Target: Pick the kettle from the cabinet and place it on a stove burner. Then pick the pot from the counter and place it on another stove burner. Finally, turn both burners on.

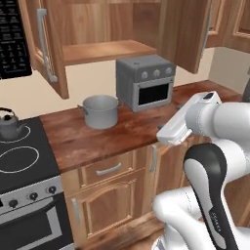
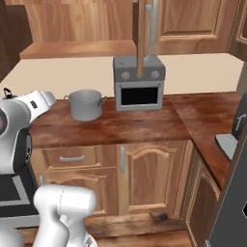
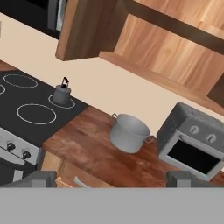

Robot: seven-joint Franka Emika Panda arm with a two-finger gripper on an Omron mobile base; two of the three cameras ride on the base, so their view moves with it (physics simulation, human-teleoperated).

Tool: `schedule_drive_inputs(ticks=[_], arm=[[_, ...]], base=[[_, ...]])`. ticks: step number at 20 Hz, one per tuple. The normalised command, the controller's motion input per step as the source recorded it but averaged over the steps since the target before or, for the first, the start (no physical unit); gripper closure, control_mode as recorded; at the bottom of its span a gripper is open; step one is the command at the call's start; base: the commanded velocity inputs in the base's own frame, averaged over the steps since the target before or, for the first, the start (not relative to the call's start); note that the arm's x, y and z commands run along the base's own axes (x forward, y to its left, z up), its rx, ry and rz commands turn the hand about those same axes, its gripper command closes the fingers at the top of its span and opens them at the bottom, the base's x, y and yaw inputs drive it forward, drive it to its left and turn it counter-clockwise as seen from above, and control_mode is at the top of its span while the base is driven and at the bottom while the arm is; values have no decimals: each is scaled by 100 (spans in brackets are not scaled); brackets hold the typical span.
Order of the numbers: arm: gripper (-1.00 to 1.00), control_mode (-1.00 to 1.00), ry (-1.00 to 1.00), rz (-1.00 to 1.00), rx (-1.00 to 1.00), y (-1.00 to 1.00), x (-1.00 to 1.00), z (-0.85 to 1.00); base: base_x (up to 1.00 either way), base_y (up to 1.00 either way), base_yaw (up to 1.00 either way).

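A grey toaster oven (image 1: 145,81) with three round knobs and a dark glass door is standing at the back of the wooden worktop, against the cream wall (image 2: 193,72). A black microwave (image 1: 12,41) is hanging at upper left. A wooden floor (image 2: 144,231) is showing below.

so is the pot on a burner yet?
No, the pot stands on the counter beside the cooktop; the kettle sits on a burner.

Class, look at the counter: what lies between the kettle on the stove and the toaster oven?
The pot stands between the kettle and the toaster oven, on the counter; the hand view shows it best.
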Motion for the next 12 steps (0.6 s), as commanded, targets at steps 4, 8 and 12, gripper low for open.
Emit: schedule_drive_inputs(ticks=[4,8,12], arm=[[-100,100,0,0,0,0,0,0],[-100,100,0,0,0,0,0,0],[-100,100,0,0,0,0,0,0]], base=[[48,-19,13],[59,-16,15],[58,-11,15]])
